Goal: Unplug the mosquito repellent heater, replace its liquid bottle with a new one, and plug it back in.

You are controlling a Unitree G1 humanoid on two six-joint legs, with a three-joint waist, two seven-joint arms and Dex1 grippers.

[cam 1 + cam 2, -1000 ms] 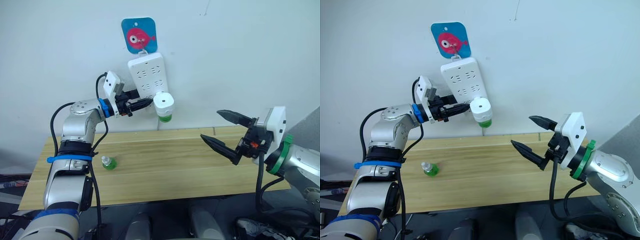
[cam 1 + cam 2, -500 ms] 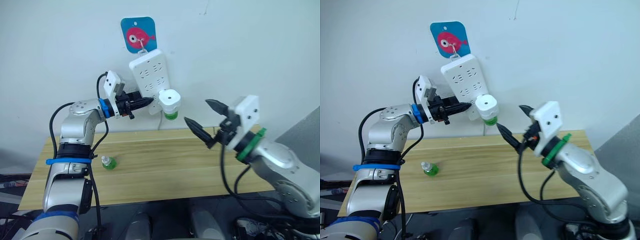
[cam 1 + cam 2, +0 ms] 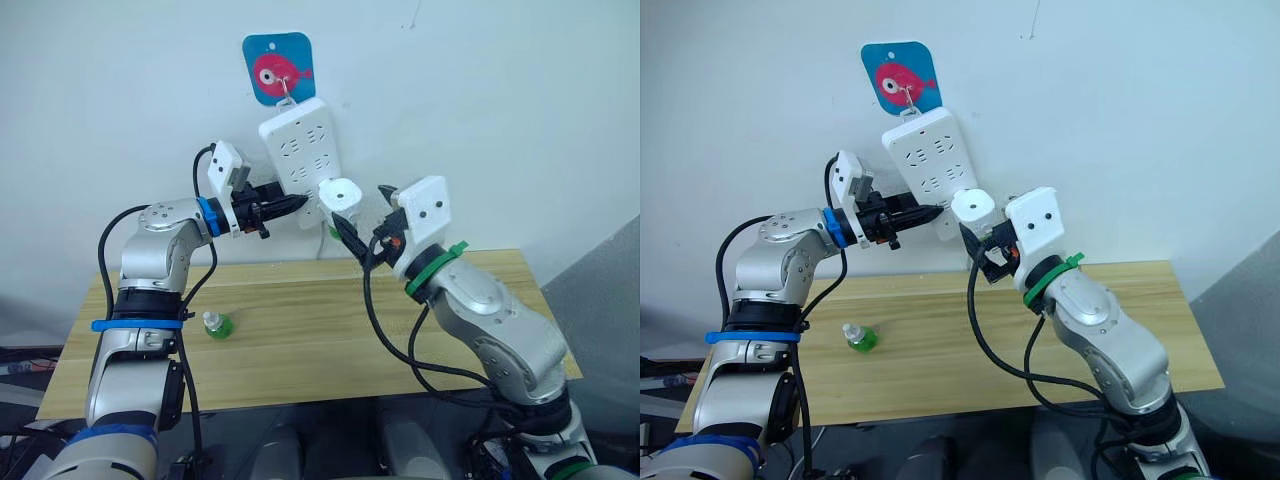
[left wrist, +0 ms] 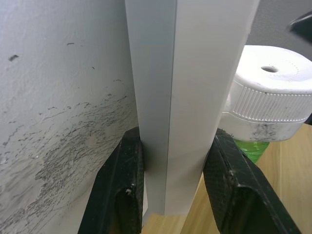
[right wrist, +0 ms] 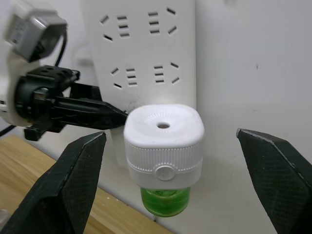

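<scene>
the right gripper [image 5: 165, 161] has swung in from the table side, its fingers now spread wide around the small rounded white plastic heater [image 5: 164, 141], still plugged into the long white wall strip [image 3: 300, 150] that the left gripper [image 3: 290, 205] pinches steady, so unplugging looks imminent.

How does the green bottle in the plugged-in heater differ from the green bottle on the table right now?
The green liquid bottle under the rounded white plastic heater hangs off the white power strip, only its lower part showing. The small green bottle with a clear cap stands upright and free on the wooden table, untouched. Both hold green liquid.
</scene>
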